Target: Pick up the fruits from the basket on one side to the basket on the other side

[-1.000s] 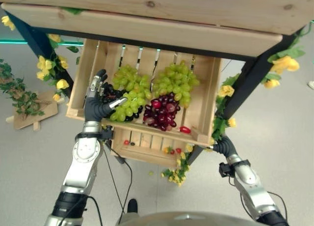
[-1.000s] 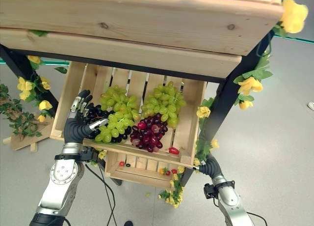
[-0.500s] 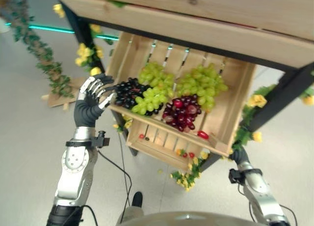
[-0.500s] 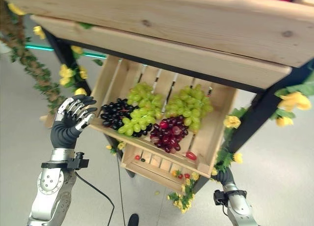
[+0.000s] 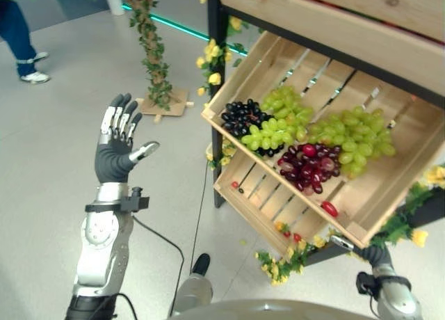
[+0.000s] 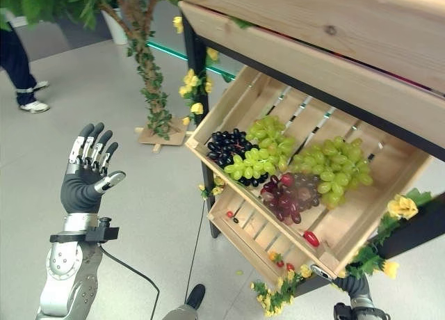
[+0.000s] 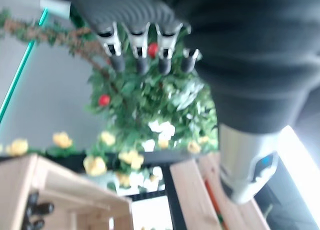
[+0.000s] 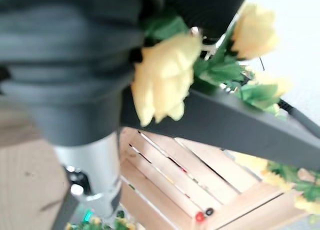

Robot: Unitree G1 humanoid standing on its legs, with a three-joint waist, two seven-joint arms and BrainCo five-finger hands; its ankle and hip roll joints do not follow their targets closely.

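Fingers [image 5: 118, 118] of the left hand [image 5: 113, 156] are held straight and spread with nothing grasped, well left of the tilted wooden crate [image 5: 240, 66] where the grapes [image 5: 278, 129] are piled, and the right hand's fingers can't be told.

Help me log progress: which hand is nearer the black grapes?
Left. The left hand is raised open, apart from the black grapes; the right hand is low by the crate's near right corner.
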